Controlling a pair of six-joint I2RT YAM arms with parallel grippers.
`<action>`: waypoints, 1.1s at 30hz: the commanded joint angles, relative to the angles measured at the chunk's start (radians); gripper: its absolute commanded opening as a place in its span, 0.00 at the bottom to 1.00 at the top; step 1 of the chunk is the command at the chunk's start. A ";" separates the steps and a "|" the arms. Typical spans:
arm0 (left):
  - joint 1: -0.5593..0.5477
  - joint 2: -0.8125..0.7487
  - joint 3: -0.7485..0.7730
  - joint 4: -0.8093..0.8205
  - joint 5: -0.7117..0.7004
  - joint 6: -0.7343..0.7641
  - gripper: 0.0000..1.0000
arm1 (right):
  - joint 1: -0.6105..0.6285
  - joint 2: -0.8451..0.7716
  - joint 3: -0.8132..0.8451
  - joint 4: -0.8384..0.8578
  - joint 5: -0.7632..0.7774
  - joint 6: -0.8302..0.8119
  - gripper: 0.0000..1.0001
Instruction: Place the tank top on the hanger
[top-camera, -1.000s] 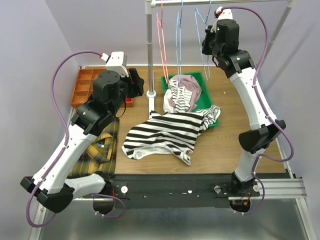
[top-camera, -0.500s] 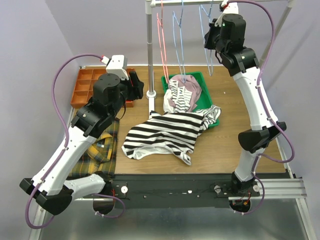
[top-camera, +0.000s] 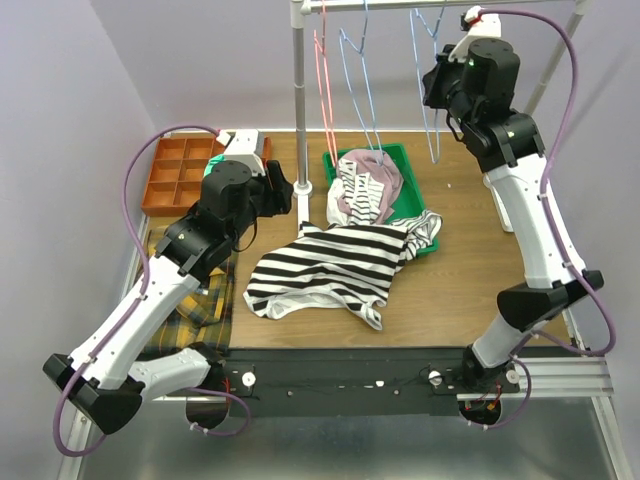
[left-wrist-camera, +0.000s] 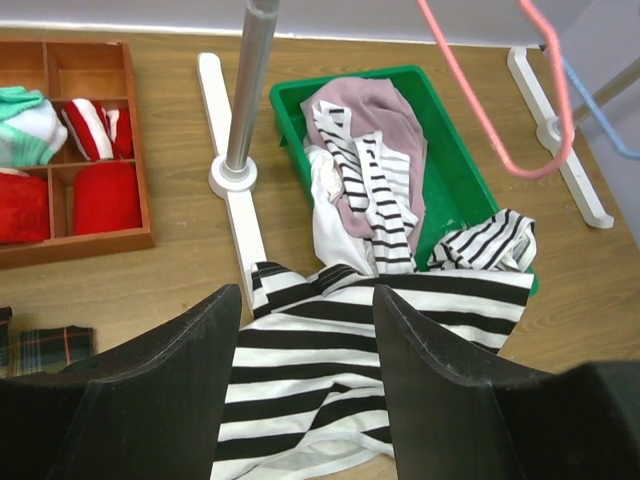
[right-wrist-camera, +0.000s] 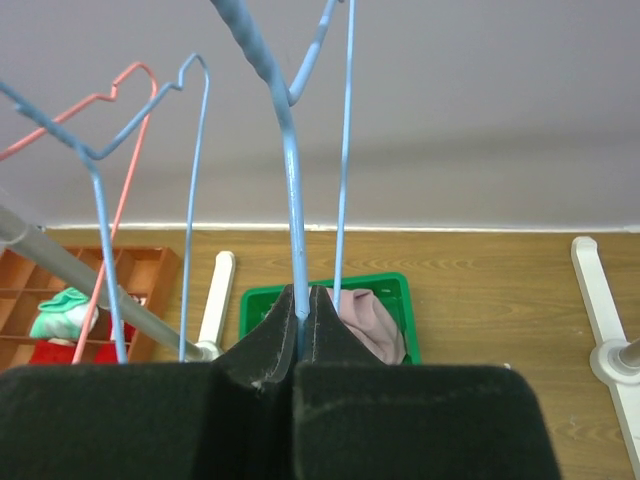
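On the wooden table (top-camera: 470, 290), under the grey rack (top-camera: 300, 100), the tank top (top-camera: 330, 265) lies rumpled at mid-table, spread roughly flat, its wide black and white stripes running mostly crosswise. A white edge shows along its near side and a narrow striped strip trails off toward my bases. Its far right corner rides up against the near rim of the green bin (top-camera: 402, 150). Seen from my left wrist, the tank top (left-wrist-camera: 300, 370) fills the view straight below, its stripes buckling into soft folds.

The bin holds a pink garment (top-camera: 382, 168) tangled with a finer striped cloth (top-camera: 358, 195). A plaid cloth (top-camera: 205, 290) lies at the table's left edge, near an orange tray (top-camera: 175, 170).

The light-blue wire hanger (top-camera: 433, 110) hangs from the rack at far right, thin and triangular. My right claw (top-camera: 441, 88) is raised to it and pinched tight on one of its wires; from that wrist the hanger (right-wrist-camera: 291, 210) runs straight up out of my right claw (right-wrist-camera: 302, 300).

My left claw (top-camera: 283, 190) hovers with fingers well apart above the tank top's far left edge, touching nothing; from that wrist the left claw (left-wrist-camera: 305, 300) frames the stripes
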 joint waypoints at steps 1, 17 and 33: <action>0.008 -0.014 -0.043 0.026 0.030 -0.030 0.64 | -0.003 -0.103 -0.102 0.091 -0.017 0.019 0.01; 0.013 -0.120 -0.476 -0.044 -0.030 -0.318 0.62 | 0.009 -0.621 -0.825 -0.013 -0.238 0.266 0.01; -0.050 -0.357 -0.819 -0.195 -0.079 -0.610 0.51 | 0.024 -0.855 -1.054 -0.309 -0.624 0.209 0.01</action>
